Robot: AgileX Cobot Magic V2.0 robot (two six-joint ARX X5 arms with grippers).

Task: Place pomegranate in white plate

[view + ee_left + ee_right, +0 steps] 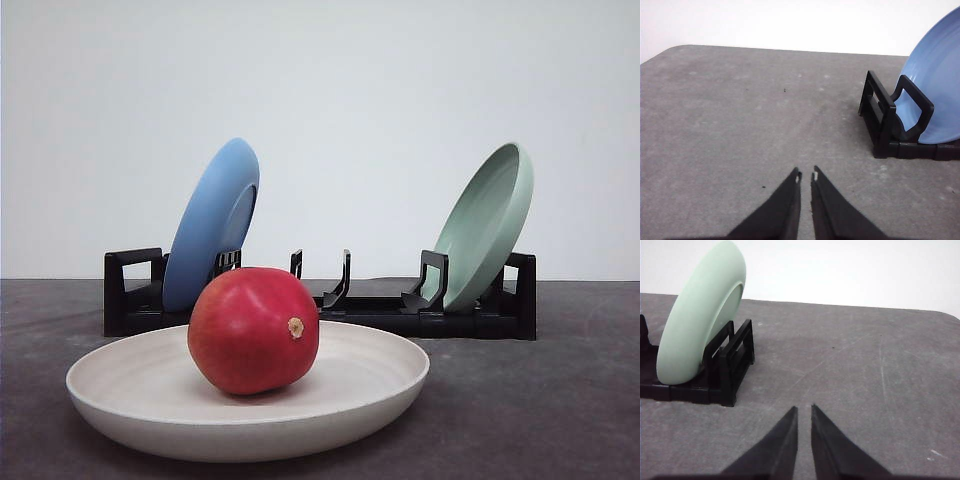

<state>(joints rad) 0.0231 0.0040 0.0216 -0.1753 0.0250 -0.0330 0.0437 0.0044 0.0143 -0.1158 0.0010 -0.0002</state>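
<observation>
A glossy red pomegranate (253,329) with a tan stem nub rests inside the shallow off-white plate (120,385) at the front of the table. My left gripper (805,176) hovers over bare grey table, its black fingers nearly touching, nothing between them. The right gripper (804,409) is likewise shut and empty above the table.
Behind the white plate, a black dish rack (372,308) spans the table. A blue plate (210,222) leans in its left end and a pale green plate (486,222) in its right end. The rack's ends (883,120) (733,362) lie close ahead of each gripper.
</observation>
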